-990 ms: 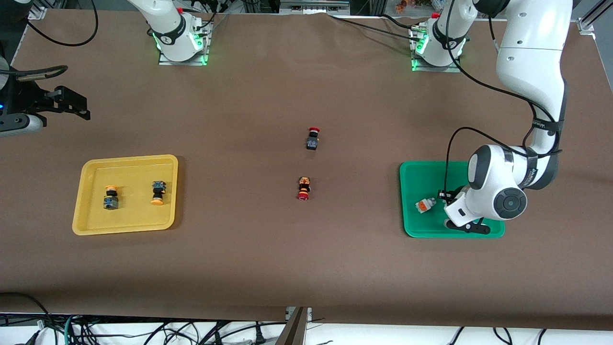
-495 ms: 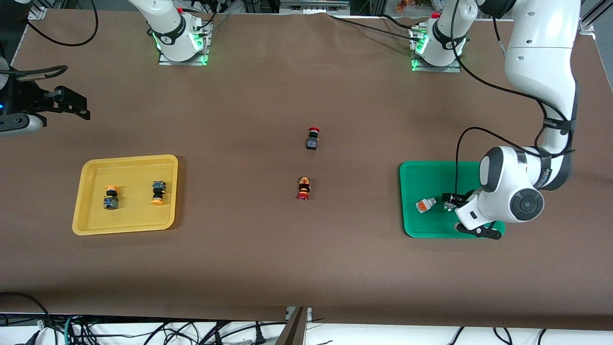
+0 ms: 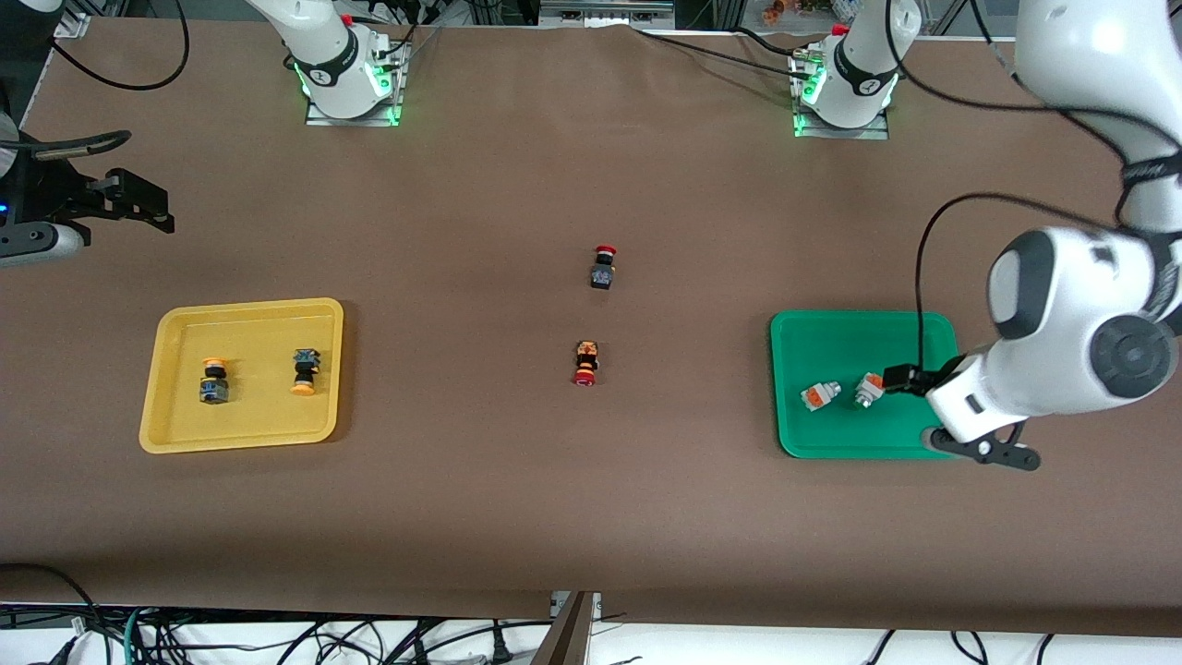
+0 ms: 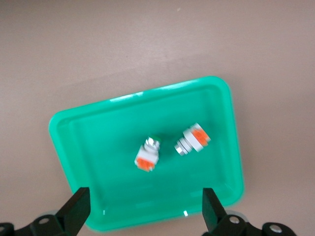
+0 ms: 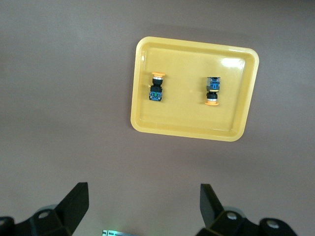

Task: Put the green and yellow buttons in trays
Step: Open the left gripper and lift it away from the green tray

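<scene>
Left pincer (image 4: 142, 216) spread, empty, over green tray (image 3: 794, 443); both green buttons (image 3: 819, 395) lay inside. Right pincer (image 5: 142, 211) spread, waiting above yellow tray (image 3: 175, 439) w/ two yellow buttons (image 3: 213, 380). Sorting looked complete; next prob. retract arms, red switches (image 3: 584, 363) left on worktop.

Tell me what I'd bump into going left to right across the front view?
Yellow tray → first yellow button → second yellow button → red buttons → green tray → first green button → second green button → left pincer.
</scene>
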Robot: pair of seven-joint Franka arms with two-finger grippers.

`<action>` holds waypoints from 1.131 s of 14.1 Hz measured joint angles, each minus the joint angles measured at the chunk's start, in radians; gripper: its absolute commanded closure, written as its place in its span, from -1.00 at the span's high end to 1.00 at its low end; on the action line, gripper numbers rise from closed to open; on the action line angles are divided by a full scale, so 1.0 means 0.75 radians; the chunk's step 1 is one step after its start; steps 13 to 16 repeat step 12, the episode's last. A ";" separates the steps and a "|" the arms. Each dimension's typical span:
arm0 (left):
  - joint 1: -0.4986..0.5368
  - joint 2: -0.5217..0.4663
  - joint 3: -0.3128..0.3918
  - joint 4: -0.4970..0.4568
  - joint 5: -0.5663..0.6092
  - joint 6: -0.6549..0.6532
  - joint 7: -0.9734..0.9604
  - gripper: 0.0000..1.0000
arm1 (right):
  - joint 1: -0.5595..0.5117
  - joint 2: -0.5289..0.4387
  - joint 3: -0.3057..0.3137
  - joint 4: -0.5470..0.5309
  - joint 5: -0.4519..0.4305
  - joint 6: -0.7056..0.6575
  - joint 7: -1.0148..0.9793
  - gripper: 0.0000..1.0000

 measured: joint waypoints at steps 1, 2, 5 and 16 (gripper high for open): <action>-0.001 -0.073 -0.003 0.006 -0.010 -0.059 0.000 1.00 | -0.001 0.002 0.000 0.000 0.000 0.000 0.000 1.00; -0.001 -0.149 -0.005 0.005 -0.017 -0.117 0.000 1.00 | -0.001 0.003 0.000 0.000 0.000 0.000 0.000 1.00; 0.001 -0.379 -0.013 -0.082 -0.019 -0.244 -0.010 1.00 | -0.001 0.004 0.000 0.001 0.000 0.001 0.000 1.00; 0.038 -0.556 -0.018 -0.361 -0.018 -0.180 -0.083 1.00 | -0.001 0.004 0.000 0.001 0.000 0.001 0.000 1.00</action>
